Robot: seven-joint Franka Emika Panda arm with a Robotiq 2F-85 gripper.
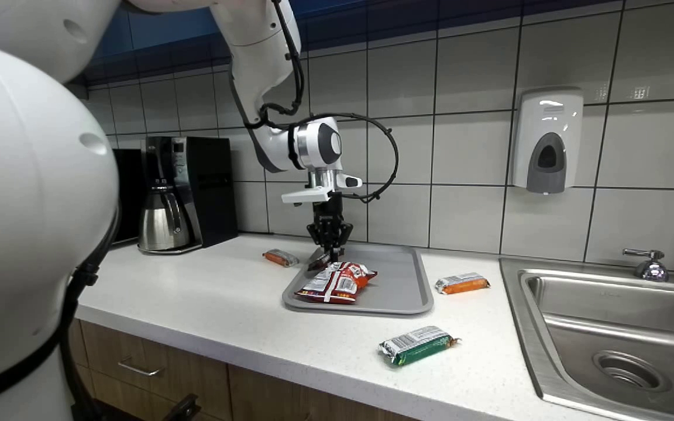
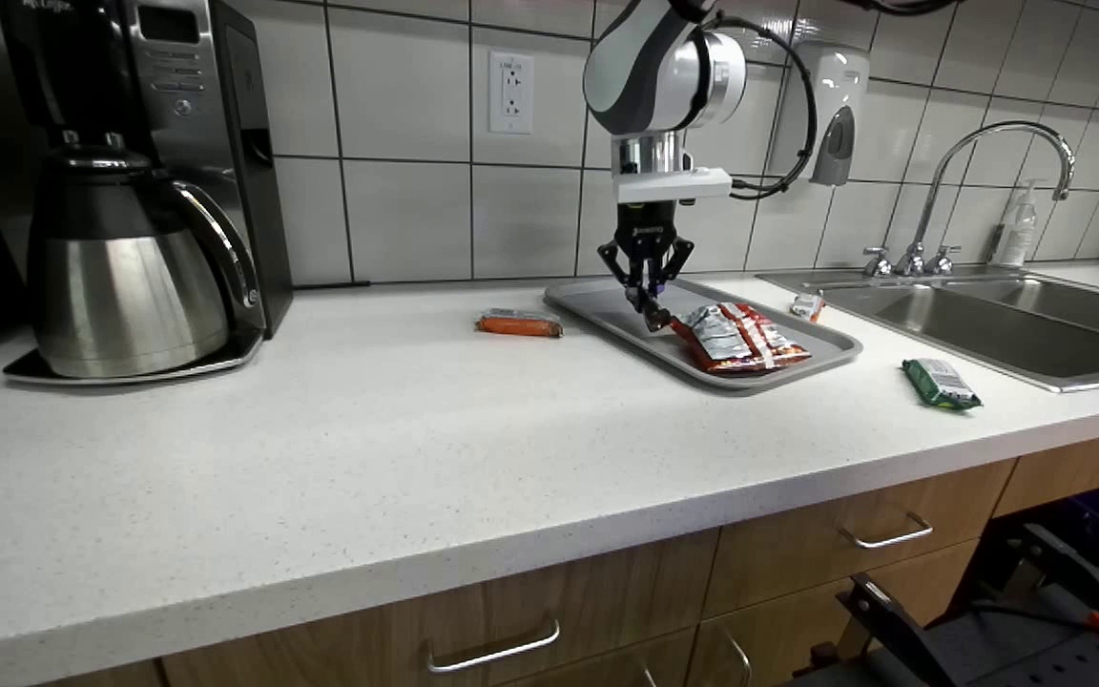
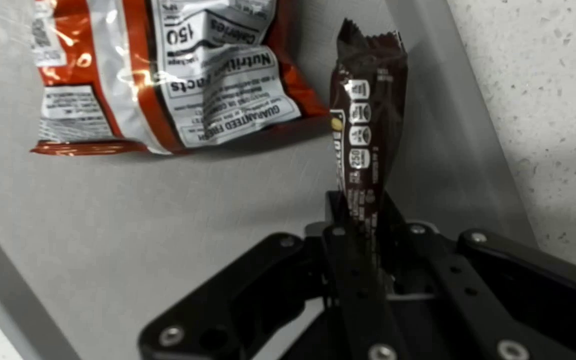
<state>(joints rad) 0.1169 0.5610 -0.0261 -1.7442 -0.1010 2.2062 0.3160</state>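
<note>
My gripper (image 3: 363, 212) is shut on a dark brown wrapped bar (image 3: 368, 110), with one finger on each side of it. The bar's far end sticks out past the fingertips, and its near end is hidden between the fingers. The bar shows small in both exterior views (image 1: 317, 263) (image 2: 654, 318), over the side of a grey tray (image 1: 398, 280). I cannot tell whether it touches the tray. A red and white chip bag (image 3: 133, 75) lies on the tray close beside the bar. The bag also shows in both exterior views (image 1: 340, 283) (image 2: 740, 336).
An orange and silver bar (image 2: 519, 324) lies on the counter beside the tray. Another orange bar (image 1: 463, 283) lies between the tray and the sink (image 1: 521, 327). A green bar (image 1: 418, 346) lies near the counter's front. A coffee maker (image 2: 134, 286) stands at the far end.
</note>
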